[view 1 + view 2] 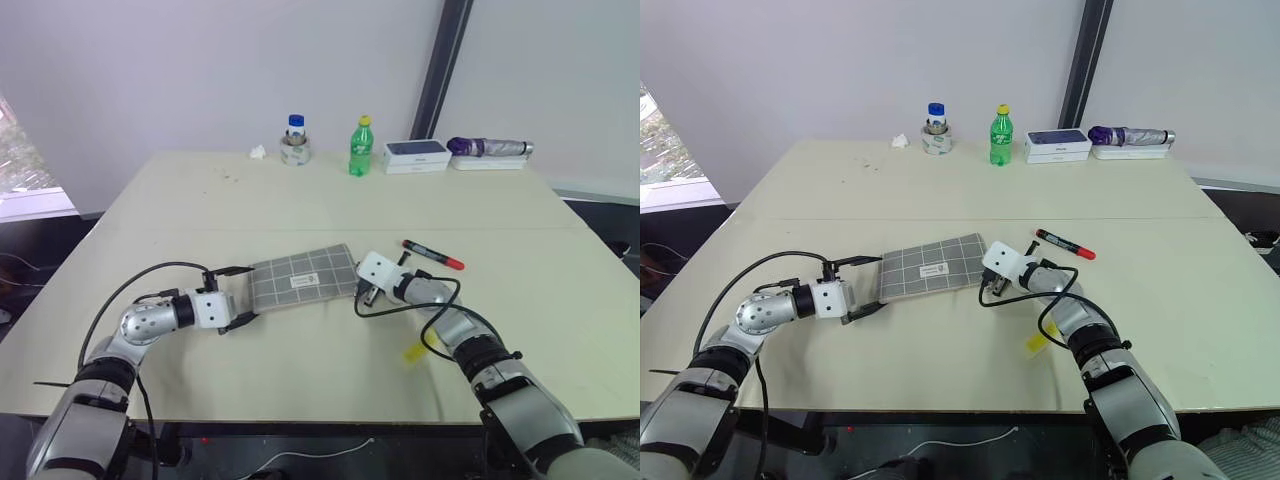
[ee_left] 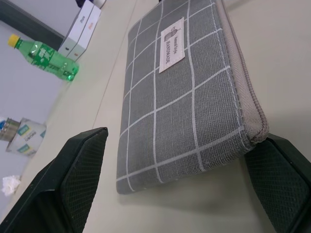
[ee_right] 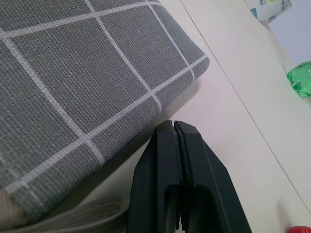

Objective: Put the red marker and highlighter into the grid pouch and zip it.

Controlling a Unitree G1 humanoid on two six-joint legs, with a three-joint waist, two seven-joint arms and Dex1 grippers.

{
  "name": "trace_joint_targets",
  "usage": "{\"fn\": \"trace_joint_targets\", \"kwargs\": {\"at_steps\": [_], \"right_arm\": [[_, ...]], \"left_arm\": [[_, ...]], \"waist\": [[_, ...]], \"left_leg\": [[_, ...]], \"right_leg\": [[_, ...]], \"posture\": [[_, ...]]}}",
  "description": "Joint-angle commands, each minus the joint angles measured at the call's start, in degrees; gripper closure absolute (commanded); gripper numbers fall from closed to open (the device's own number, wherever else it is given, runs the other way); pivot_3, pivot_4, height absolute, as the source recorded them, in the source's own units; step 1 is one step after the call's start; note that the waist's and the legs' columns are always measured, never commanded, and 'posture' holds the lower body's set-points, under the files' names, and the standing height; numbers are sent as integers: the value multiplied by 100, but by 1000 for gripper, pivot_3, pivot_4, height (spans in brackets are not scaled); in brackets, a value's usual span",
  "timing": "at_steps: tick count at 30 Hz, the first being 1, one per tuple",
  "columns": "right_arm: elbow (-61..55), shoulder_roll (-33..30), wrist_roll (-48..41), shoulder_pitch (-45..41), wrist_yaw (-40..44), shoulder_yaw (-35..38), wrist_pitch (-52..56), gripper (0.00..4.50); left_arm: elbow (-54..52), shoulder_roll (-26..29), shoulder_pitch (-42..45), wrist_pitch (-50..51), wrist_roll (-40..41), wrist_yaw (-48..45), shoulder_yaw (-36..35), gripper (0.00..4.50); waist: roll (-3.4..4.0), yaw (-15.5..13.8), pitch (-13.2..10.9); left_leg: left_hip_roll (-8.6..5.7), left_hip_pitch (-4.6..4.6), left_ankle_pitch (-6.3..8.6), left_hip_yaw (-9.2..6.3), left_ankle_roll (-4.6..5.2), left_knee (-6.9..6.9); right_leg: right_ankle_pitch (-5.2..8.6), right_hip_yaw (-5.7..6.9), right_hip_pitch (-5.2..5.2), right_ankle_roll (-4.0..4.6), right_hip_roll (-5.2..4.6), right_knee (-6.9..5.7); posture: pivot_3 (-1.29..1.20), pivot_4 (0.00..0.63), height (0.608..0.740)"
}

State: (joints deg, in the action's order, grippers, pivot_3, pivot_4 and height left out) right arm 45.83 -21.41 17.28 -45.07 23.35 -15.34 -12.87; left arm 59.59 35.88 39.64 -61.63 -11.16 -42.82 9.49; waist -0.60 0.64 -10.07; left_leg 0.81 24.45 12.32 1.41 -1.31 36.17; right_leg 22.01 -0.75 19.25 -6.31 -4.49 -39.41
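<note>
Left gripper [image 1: 233,298] is sitting wide open around the grid pouch's [image 1: 305,278] end — we're not gripping yet. Right gripper [image 3: 174,131] is clenched empty beside the opposite end.

- The pouch [image 1: 303,279] lies between both grippers, blocking the table's [image 1: 300,200] middle.
- The marker [image 1: 432,254] sits just behind the right gripper [image 1: 366,295].
- The bottle [image 1: 360,147], jar [image 1: 295,141] and boxes [image 1: 416,155] line the far edge, with open tabletop before them.

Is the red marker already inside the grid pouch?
No, the red marker lies on the table beside the closed grid pouch.
</note>
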Motion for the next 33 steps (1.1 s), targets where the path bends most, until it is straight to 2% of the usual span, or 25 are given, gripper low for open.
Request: {"fn": "trace_joint_targets", "kwargs": {"at_steps": [1,2,9,13,18,19,21,23,27,30,33], "right_arm": [[26,-67,10,-101,-7,66,-32,4500],[17,-64,2,-106,-4,72,-27,4500],[-133,-91,-39,-37,71,94,8,4500],[-241,-112,-121,6,122,176,61,4500],[-759,-192,-459,173,408,404,228,4500],[-900,-189,-575,204,456,489,296,3976],[-1349,-201,-875,287,626,692,507,3210],[-2259,-302,-1313,539,840,1030,1082,2062],[-3611,-436,-1927,1031,1134,1410,2153,195],[-4776,-534,-2441,1669,1463,1476,3017,91],[-4941,-500,-2324,1979,1390,1288,3153,91]], "left_arm": [[135,-135,6,46,-124,-165,240,557],[150,-172,22,51,-119,-190,270,876],[233,-450,177,183,12,-481,353,4480],[214,-456,211,220,195,-708,291,4480],[10,-509,140,760,940,-1175,-98,4480],[-72,-525,111,875,1048,-1222,-156,4500],[-351,-582,4,1246,1313,-1275,-296,4500],[-809,-610,-168,1711,1442,-1026,-452,4500],[-1597,-549,-509,2173,1342,-571,-578,4500],[-2255,-486,-785,2429,1191,-88,-696,4500],[-2784,-487,-1013,2618,1155,85,-683,4500]], "waist": [[0,-2,0],[0,-2,0],[3,2,2],[3,16,2],[3,26,2],[3,38,2],[3,50,1],[3,49,1],[1,31,0],[-1,18,2],[0,36,1]], "left_leg": [[0,0,0,0,0,0],[0,0,0,0,0,1],[-1,0,0,1,0,0],[-1,0,-2,1,-3,0],[-1,1,-3,1,-6,-1],[0,2,-4,2,-6,-1],[1,2,-4,2,-7,-2],[4,4,-4,1,-6,-3],[6,7,-1,-2,-1,-3],[6,7,0,-5,0,-7],[7,7,1,-4,1,-7]], "right_leg": [[0,0,-1,0,0,0],[0,0,-1,0,0,0],[0,0,-1,0,0,0],[0,0,-1,0,0,1],[0,0,2,0,1,2],[0,0,2,0,1,3],[0,-1,3,0,1,3],[0,0,5,0,3,3],[0,-1,5,0,1,6],[0,0,1,0,1,12],[0,-1,3,0,4,11]], "posture": [[0,150,740],[0,150,740],[0,150,740],[0,150,740],[0,150,740],[0,150,740],[0,150,740],[0,150,740],[0,150,740],[0,150,740],[0,150,740]]}}
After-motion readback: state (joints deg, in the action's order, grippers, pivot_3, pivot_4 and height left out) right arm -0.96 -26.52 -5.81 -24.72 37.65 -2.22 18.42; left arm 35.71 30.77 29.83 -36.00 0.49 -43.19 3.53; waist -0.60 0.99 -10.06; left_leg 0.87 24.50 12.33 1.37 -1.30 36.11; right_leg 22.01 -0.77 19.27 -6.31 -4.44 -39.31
